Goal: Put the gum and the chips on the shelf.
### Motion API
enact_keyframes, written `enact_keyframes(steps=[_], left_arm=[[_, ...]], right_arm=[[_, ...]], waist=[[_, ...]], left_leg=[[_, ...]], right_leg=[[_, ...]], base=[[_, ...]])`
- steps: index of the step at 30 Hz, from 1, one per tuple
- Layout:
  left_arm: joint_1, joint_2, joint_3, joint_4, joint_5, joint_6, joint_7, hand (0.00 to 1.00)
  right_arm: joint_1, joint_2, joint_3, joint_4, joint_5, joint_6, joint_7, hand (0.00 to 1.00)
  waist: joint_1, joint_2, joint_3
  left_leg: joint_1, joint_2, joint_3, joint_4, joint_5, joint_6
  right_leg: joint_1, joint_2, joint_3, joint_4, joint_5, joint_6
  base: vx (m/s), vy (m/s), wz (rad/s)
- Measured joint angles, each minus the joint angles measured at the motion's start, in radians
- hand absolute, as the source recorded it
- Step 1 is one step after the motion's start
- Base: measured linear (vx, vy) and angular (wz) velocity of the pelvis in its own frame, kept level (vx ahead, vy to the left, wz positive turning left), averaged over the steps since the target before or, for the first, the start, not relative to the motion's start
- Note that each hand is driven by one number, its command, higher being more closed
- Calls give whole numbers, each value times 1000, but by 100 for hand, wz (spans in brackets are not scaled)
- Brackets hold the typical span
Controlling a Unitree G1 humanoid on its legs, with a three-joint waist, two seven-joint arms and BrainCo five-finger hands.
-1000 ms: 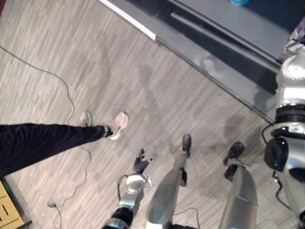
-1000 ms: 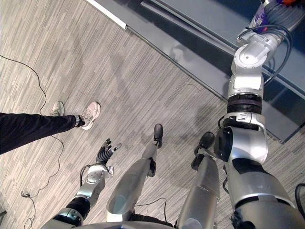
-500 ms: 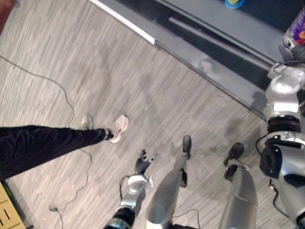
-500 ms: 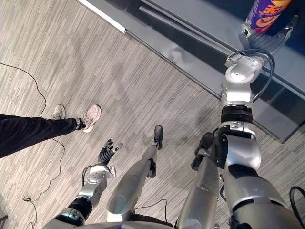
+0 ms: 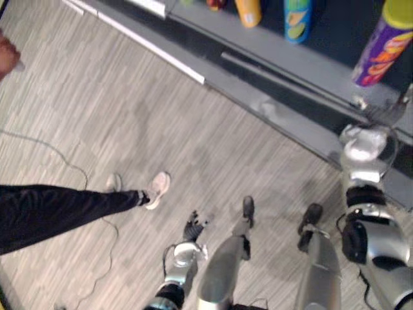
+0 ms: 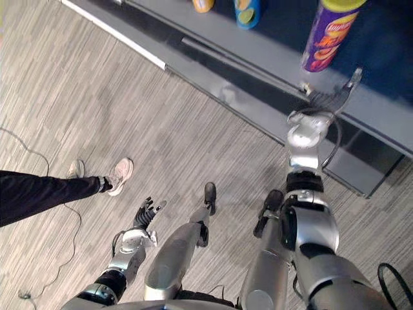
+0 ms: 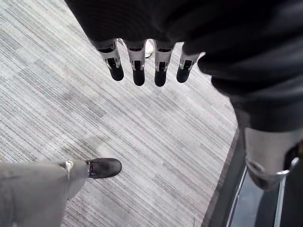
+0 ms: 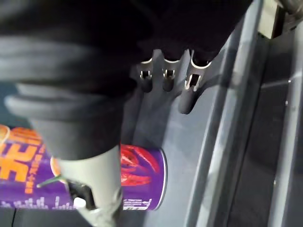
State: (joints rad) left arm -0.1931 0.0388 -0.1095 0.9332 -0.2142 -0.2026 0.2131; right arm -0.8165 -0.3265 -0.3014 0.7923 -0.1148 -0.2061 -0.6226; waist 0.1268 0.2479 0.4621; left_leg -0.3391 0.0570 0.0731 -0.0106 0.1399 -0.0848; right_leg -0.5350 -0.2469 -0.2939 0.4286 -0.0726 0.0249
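The tall purple cardboard chips can (image 6: pixel 329 35) stands upright on the grey shelf (image 6: pixel 271 55). Just beside it, the right hand (image 6: pixel 322 100) has straight fingers (image 8: pixel 188 92) and holds nothing. The left hand (image 7: pixel 137 66) hangs relaxed and spread. The can is likely light, stiff, smooth and tippy, so 1 mid-body grip suits it. Whether the gum is among the far containers (image 5: pixel 297 19) is too small to tell.

Person's leg (image 5: pixel 58 210) in dark trousers, light sneaker (image 5: pixel 157 189), stretched across grey striped floor (image 5: pixel 129 123). Orange can (image 5: pixel 248 11) just beside blue-green can (image 5: pixel 297 20), both upright.
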Motion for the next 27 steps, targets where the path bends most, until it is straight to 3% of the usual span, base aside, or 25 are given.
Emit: enact_keyframes(steps=[3,5,9,13,18,21,27], left_arm=[[4,4,35,33,6,16,-3,0],[14,12,41,51,39,19,-7,0],[52,23,83,61,78,39,-28,0],[111,39,154,91,128,57,-56,0],[155,43,241,135,183,62,-73,0],[198,42,291,142,199,61,-87,0],[243,37,382,167,218,61,-105,0]], right_arm=[[72,37,42,1,4,-2,26,0],[136,71,90,-1,5,3,49,0],[353,177,191,-89,1,23,99,0],[630,277,313,-240,-4,22,195,0],[890,289,357,-267,-4,3,342,0],[1001,285,347,-201,-4,-23,422,0],[1022,304,225,-43,3,-35,496,0]], waist=[[-26,-9,2],[-48,-30,3],[-71,-103,-2],[-98,-175,-54],[-125,-226,-148],[-132,-246,-207],[-149,-257,-268]], left_leg=[[49,11,-1,-4,-16,-8],[83,19,1,-11,-21,-10],[159,38,19,-27,-36,-13],[227,55,69,-45,-61,-15],[301,66,110,-81,-81,-16],[339,68,136,-82,-105,-17],[398,70,160,-83,-131,-19]], right_leg=[[60,15,-8,-35,-2,10],[104,26,-14,-60,1,15],[186,57,-7,-113,9,23],[253,93,27,-190,31,32],[336,125,53,-290,66,38],[377,134,72,-326,71,45],[443,142,85,-363,75,50]], base=[[27,-24,-6],[43,-24,-8],[77,-24,-16],[118,1,-33],[135,21,-25],[109,29,-23],[68,15,-12]])
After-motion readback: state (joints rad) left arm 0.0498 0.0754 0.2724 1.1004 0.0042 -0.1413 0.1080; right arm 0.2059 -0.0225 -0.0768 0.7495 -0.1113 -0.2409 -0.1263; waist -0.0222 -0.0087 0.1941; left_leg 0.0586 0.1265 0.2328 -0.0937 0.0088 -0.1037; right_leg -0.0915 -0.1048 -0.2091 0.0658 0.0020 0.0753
